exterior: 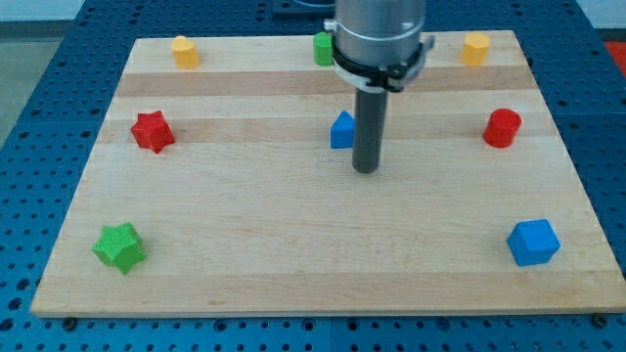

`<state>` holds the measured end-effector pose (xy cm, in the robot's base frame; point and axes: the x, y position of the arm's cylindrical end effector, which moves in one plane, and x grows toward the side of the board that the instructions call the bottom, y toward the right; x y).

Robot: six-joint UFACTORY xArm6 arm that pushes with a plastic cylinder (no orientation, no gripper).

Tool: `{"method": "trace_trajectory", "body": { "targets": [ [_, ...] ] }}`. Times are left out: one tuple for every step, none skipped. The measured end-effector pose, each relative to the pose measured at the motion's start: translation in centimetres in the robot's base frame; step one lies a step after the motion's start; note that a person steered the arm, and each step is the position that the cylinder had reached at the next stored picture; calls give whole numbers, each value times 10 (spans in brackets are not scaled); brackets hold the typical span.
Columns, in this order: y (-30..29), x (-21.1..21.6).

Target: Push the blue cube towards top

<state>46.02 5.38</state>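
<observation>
The blue cube (533, 242) sits near the board's bottom right corner. My tip (366, 170) is at the middle of the board, far to the upper left of the cube and not touching it. A second, smaller blue block (341, 130) lies just left of the rod, partly hidden behind it; its shape is unclear.
On the wooden board (293, 264) lie a red star (153, 131) at left, a green star (120, 246) at bottom left, a red cylinder (503, 128) at right, a yellow block (185, 51) at top left, a yellow block (475, 48) at top right, and a green block (323, 48) at top centre, partly hidden by the arm.
</observation>
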Motion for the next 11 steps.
{"method": "trace_trajectory", "body": {
  "targets": [
    [13,38],
    [22,83],
    [39,129],
    [76,150],
    [115,149],
    [148,135],
    [162,116],
    [163,104],
    [177,99],
    [195,93],
    [200,78]
  ]
}}
